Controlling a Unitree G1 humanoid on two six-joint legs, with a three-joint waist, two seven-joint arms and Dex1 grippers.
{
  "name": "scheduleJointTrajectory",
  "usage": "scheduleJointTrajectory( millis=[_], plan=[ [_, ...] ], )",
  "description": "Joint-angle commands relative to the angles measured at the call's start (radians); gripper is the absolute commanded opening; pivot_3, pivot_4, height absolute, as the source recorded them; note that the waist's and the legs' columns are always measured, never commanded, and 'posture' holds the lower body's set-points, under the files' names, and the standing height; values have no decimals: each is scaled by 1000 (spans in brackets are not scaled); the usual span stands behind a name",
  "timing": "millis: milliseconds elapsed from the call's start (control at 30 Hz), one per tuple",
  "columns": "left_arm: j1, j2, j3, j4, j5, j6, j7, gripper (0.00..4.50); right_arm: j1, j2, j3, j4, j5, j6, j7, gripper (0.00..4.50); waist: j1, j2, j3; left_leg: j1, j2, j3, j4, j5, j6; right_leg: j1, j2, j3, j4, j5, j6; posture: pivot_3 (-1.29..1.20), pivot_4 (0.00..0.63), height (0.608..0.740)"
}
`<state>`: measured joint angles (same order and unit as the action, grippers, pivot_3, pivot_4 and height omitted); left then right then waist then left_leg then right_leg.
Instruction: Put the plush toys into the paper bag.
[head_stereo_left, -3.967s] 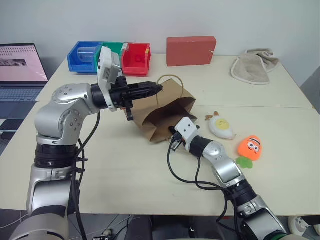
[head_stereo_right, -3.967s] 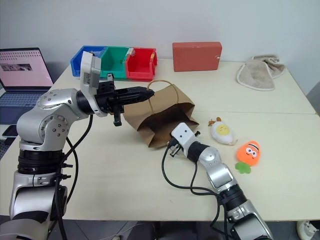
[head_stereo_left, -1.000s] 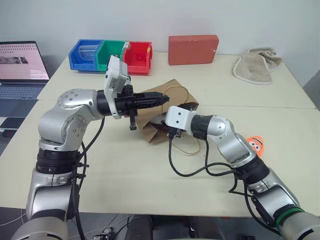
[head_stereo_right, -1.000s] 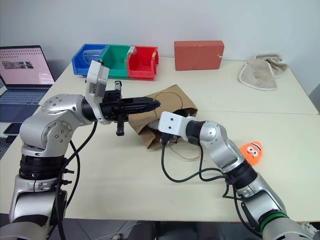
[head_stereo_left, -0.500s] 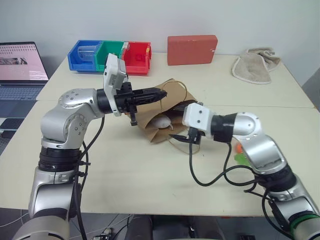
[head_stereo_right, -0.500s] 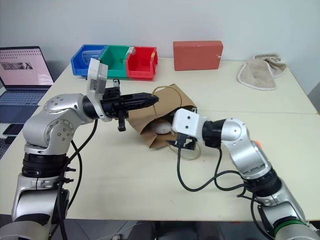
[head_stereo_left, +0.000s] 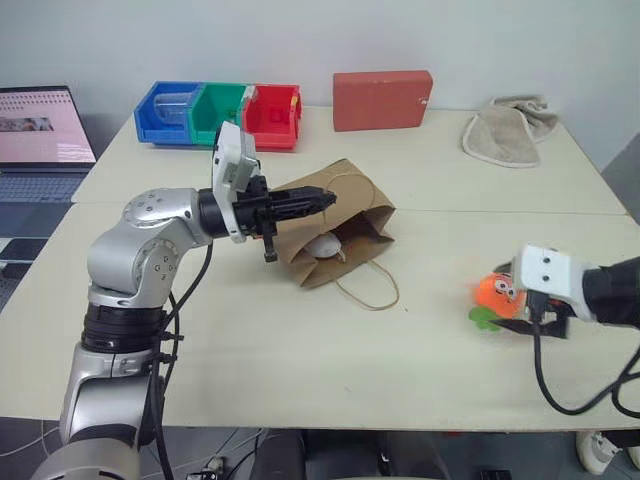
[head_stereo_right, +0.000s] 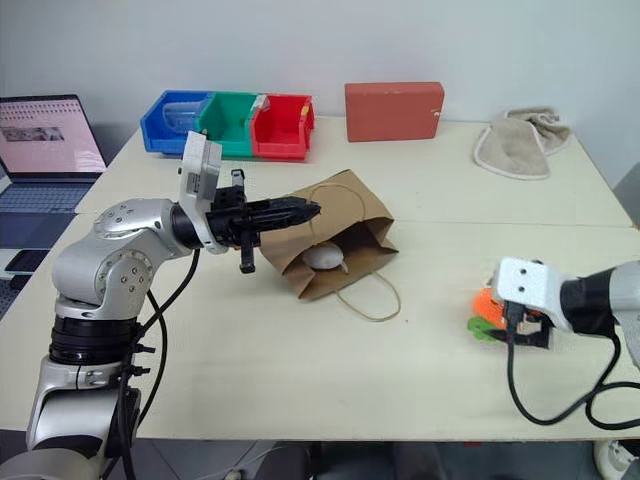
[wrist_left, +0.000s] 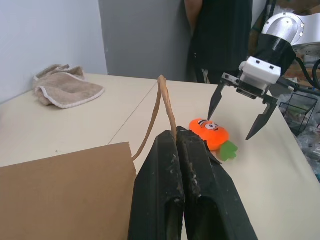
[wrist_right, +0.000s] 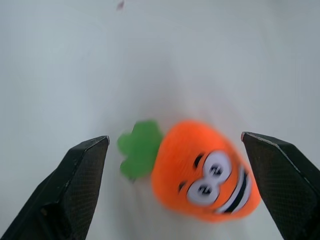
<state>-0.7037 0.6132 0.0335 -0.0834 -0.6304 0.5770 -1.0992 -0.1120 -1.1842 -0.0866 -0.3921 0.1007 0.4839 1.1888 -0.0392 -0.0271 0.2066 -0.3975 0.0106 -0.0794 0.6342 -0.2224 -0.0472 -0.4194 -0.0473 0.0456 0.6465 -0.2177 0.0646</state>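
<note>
Left pincer (head_stereo_left: 328, 200): closed on the upper twisted-cord handle (wrist_left: 161, 100) of the paper bag, its black fingers pressed together and pointing level across the worktop, holding the bag's top edge up.
Paper bag (head_stereo_left: 345, 195): brown kraft, lying on its side in the middle of the worktop (head_stereo_left: 250, 340), mouth facing the robot and held agape; the lower handle loop (head_stereo_left: 372, 290) lies flat on the worktop in front of the mouth.
Egg toy (head_stereo_left: 324, 246): the white plush sits just inside the bag's mouth, resting on the lower wall; its face is not visible from here.
Carrot toy (wrist_right: 210, 177): orange, with white eyes, a striped grin and green leaves, lying on the worktop well to the right of the bag.
Right pincer (wrist_right: 175, 150): jaws spread wide, empty, hanging right above the carrot toy with one finger to each side of it, not touching it.
Far edge of worktop: a red box (head_stereo_left: 382, 100), a row of blue, green and red bins (head_stereo_left: 220, 112), and a crumpled beige towel (head_stereo_left: 505, 130).
Left side: an open laptop (head_stereo_left: 40, 135) beside the worktop.
Background: a person in dark clothing (wrist_left: 220, 35) stands beyond the worktop's end.
</note>
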Motion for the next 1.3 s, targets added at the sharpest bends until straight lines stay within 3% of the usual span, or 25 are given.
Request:
scheduleJointTrajectory(
  millis=[33,133,233,600,800,933,1067,1300],
  plan=[
    [-12,3,16,-32,-4,-15,6,0,2,3,25,45,-50,-85,-41,4437,-1,0,0,0,0,0,0,0,0,0,0,0,0,0,0,0,150,740],
    [-15,2,19,-40,-10,-9,12,0,-54,64,73,102,-80,-100,-108,4437,-1,0,0,-1,0,0,2,0,0,0,0,0,0,1,1,0,150,740],
    [-13,5,18,-43,-8,-9,13,0,-90,81,123,156,-132,-144,-127,3854,-1,0,0,-2,-1,1,5,0,0,0,0,1,-1,2,2,0,150,740],
    [-4,19,24,-48,-8,-10,14,0,-123,78,137,231,-172,-245,-125,14,7,0,0,-2,-1,0,7,0,0,1,0,1,-1,3,3,0,150,740],
    [-26,26,33,-25,-12,-11,8,0,-190,120,105,37,41,-130,-21,14,4,0,0,-2,-1,0,8,0,0,1,0,1,0,3,3,0,150,740],
    [-45,32,31,-16,-15,-11,-7,0,-281,239,130,-110,234,-43,-13,14,2,0,0,-2,1,-1,8,0,0,1,2,1,0,3,3,0,150,740],
    [-63,37,35,-7,-19,-7,-18,0,-390,362,204,-101,209,-33,-87,14,5,0,0,-3,1,-1,9,0,0,2,2,1,-1,4,2,0,150,740],
    [-74,50,43,-18,-49,20,-41,0,-503,614,357,166,8,-215,-268,14,7,0,0,-3,1,-2,9,0,0,1,2,1,0,4,2,0,150,740]
  ],
)
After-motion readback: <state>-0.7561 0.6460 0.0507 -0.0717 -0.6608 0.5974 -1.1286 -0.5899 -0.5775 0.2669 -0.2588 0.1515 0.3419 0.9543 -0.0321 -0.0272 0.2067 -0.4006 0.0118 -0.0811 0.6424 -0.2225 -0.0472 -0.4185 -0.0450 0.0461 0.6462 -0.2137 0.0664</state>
